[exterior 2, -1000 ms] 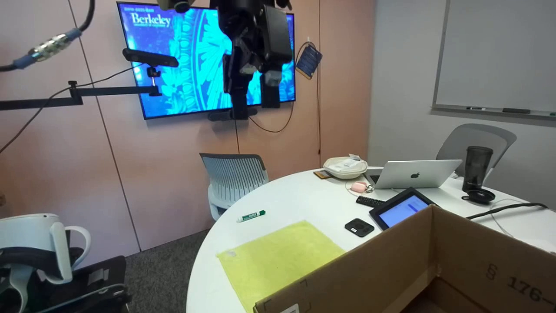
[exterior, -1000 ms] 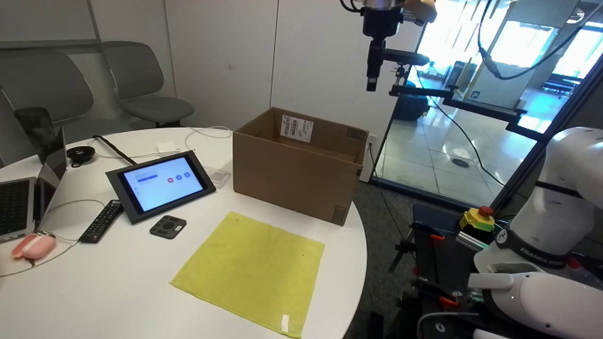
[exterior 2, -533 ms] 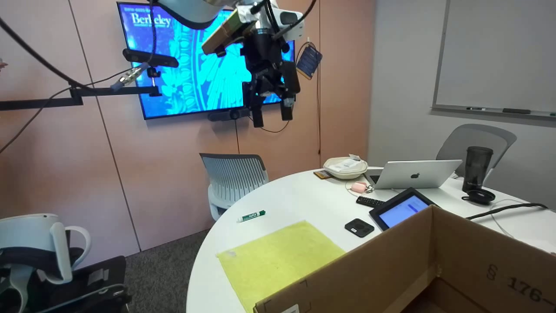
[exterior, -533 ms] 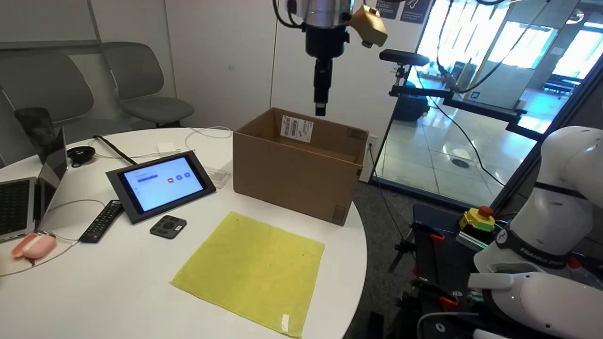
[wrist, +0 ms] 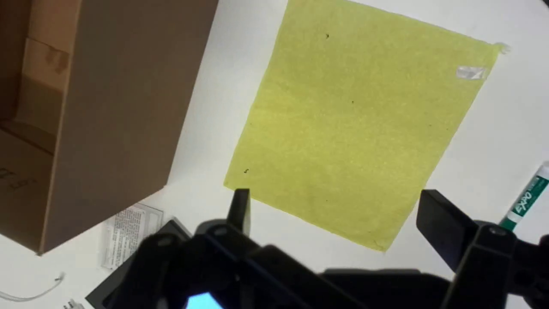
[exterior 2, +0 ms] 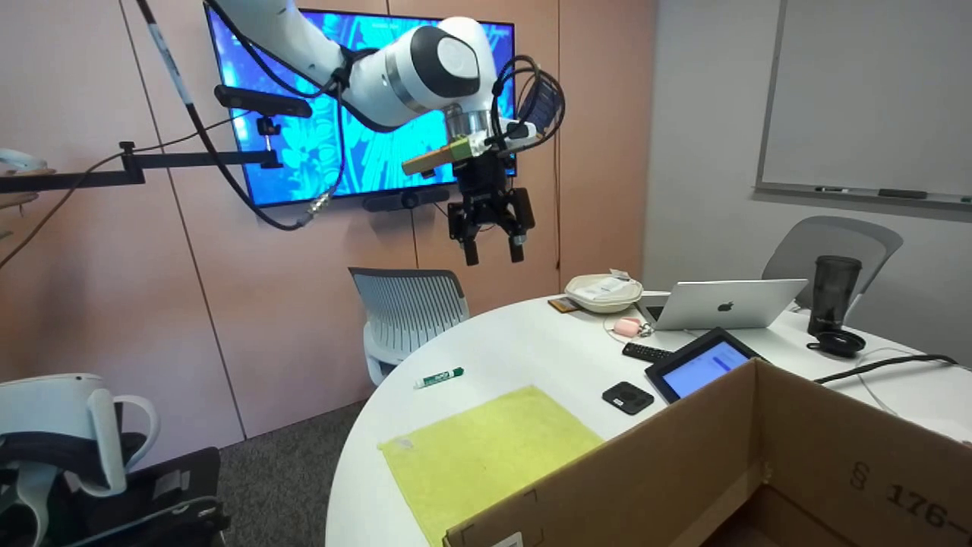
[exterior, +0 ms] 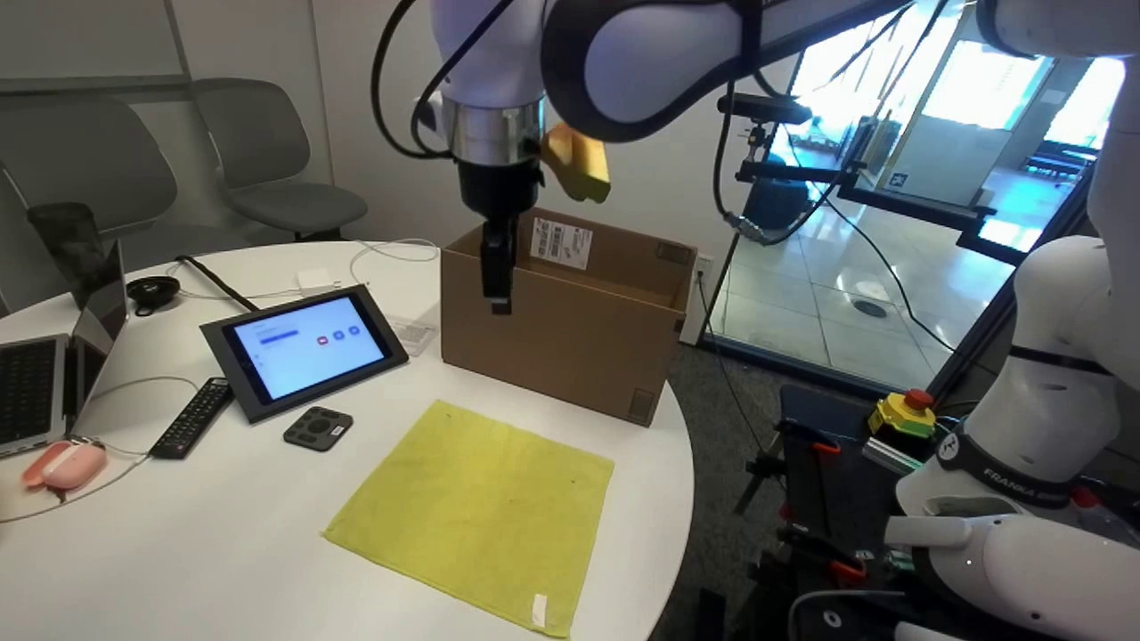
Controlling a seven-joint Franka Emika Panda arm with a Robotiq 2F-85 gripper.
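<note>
My gripper (exterior 2: pixel 494 257) is open and empty in mid-air above the table. In an exterior view its fingertips (exterior: pixel 500 307) show in front of the cardboard box (exterior: pixel 561 343). In the wrist view a yellow cloth (wrist: pixel 351 120) lies flat below and between the open fingers (wrist: pixel 334 194). The cloth shows in both exterior views (exterior: pixel 481 516) (exterior 2: pixel 493 448), beside the open-topped box (exterior 2: pixel 645 479). A green-and-white marker (exterior 2: pixel 439 377) lies on the table near the cloth; it also shows at the right of the wrist view (wrist: pixel 529 199). The gripper touches nothing.
A tilted tablet (exterior: pixel 307 347), a small black device (exterior: pixel 318 429), a black remote (exterior: pixel 191 418), a pink case (exterior: pixel 67 467) and a laptop (exterior 2: pixel 729 304) are on the white round table (exterior: pixel 223 561). A bowl (exterior 2: pixel 604 292) and dark tumbler (exterior 2: pixel 834 292) stand farther off. Cables hang from the arm.
The arm has swung over the table and lowered, moving left and down in an exterior view, past the box. The gripper stays open. The things on the table have not moved.
</note>
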